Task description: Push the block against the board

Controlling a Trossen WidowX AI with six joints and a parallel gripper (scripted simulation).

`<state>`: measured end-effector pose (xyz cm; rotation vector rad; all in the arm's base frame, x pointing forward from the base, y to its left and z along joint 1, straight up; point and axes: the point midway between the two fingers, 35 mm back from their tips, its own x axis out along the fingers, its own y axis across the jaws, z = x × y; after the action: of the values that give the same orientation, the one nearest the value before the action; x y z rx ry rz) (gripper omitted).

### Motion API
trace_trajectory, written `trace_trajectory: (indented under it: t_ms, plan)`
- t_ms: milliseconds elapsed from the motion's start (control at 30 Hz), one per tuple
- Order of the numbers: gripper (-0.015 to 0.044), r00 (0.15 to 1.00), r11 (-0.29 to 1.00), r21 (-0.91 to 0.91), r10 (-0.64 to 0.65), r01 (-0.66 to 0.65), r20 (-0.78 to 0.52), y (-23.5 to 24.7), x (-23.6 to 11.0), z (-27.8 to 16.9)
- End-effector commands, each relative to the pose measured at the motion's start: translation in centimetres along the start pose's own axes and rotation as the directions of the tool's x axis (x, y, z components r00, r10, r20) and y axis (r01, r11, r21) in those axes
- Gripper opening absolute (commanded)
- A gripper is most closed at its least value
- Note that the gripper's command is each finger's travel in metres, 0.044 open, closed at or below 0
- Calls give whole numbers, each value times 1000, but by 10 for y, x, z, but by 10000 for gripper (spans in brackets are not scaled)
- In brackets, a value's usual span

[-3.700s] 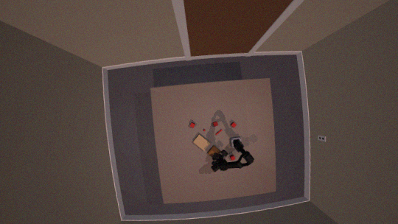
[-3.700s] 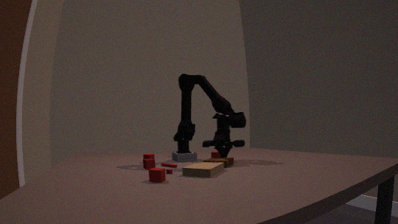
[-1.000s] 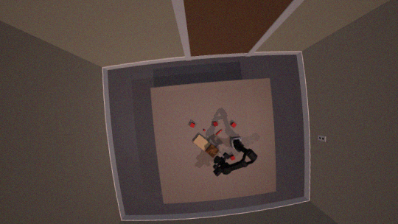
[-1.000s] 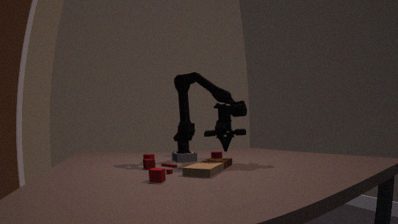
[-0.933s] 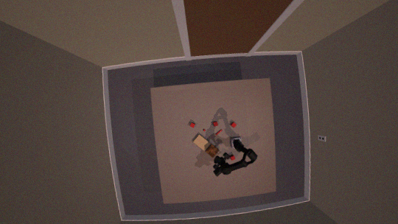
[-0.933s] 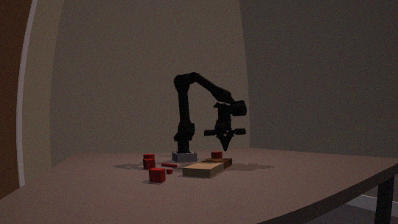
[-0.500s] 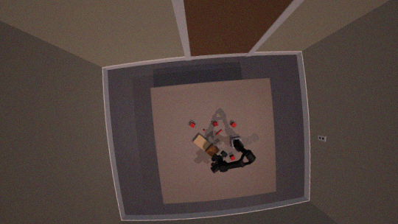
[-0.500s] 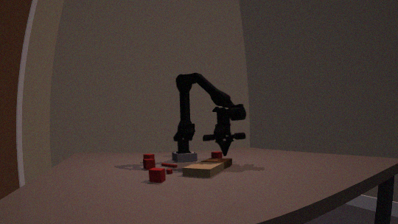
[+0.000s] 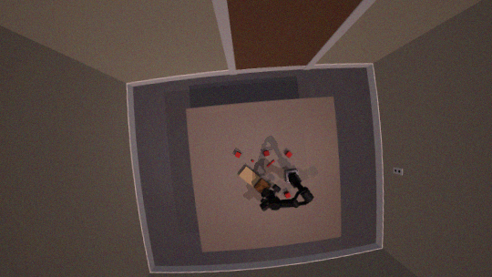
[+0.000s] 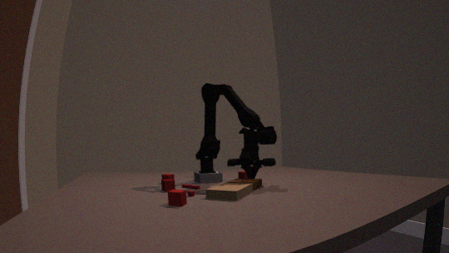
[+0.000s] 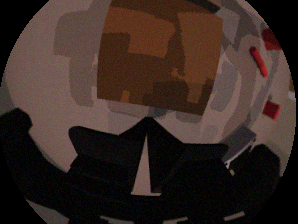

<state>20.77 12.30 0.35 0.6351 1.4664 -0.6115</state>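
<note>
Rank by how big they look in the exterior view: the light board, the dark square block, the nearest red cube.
1. Light board, largest.
2. Dark square block and nearest red cube: about alike; the cube stands nearer the camera, so I leave them unranked.

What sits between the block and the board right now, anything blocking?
Nothing visible. The block lies at the far end of the board, seemingly already against it. The shut gripper hangs low beside the block. The red cubes lie off to the side.

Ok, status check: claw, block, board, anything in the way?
Claw shut, empty, low at the block's near side. Square block flat on table, lying at the board's end; flushness unclear. Red pieces off to the side, not in the path.
</note>
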Motion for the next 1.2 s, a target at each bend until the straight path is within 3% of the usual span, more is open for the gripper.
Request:
trace_trajectory:
  t_ms: [0, 1167]
  plan:
    - [0, 1000, 1000, -2, 2, -2, 3, 1, 1, 4]
    - [0, 1000, 1000, -2, 3, -3, 5, 3, 0, 28]
